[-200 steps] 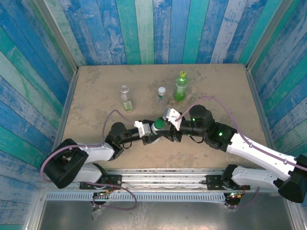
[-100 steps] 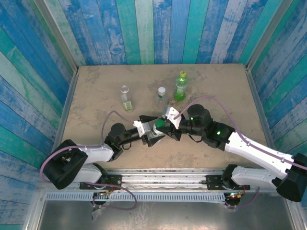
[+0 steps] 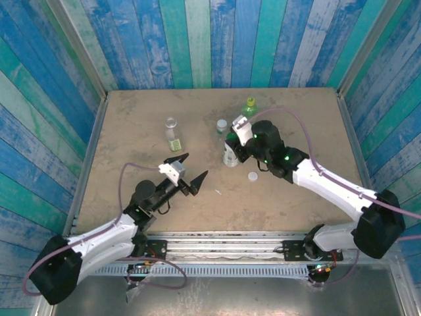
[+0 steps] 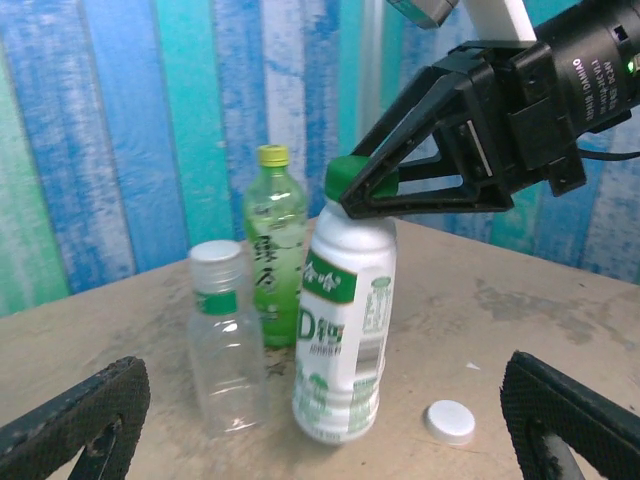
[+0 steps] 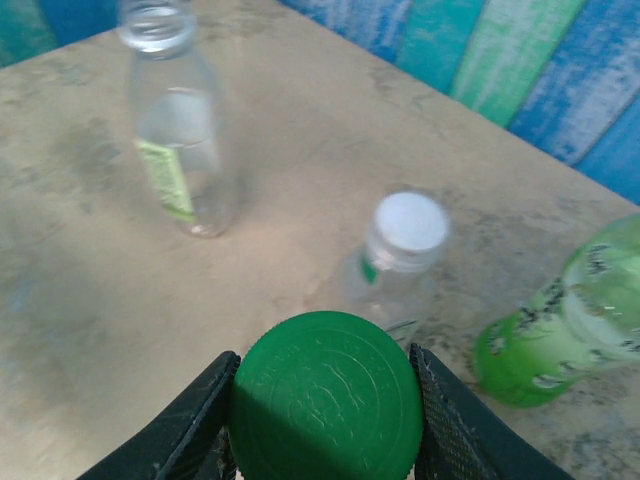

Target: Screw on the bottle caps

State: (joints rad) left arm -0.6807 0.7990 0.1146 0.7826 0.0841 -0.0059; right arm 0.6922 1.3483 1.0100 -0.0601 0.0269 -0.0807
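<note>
Left wrist view has the right fingers [image 4: 430, 205] pinched on the dark green round plastic cap [image 4: 348, 176] atop the white-labelled plastic bottle [image 4: 345, 340], which hangs tilted just over the sandy worktop [image 4: 520, 300]. Tightening well probably means turning squarely about the neck with the body steadied. Nothing grips the body now: the left fingers [image 4: 75, 420] gape wide and empty, short of it. A capped clear bottle [image 4: 228, 350] and a translucent green bottle [image 4: 273, 260] stand close behind, crowding any approach there. A loose white cap [image 4: 448, 421] lies near its base, and an uncapped clear bottle [image 3: 172, 135] stands apart.
</note>
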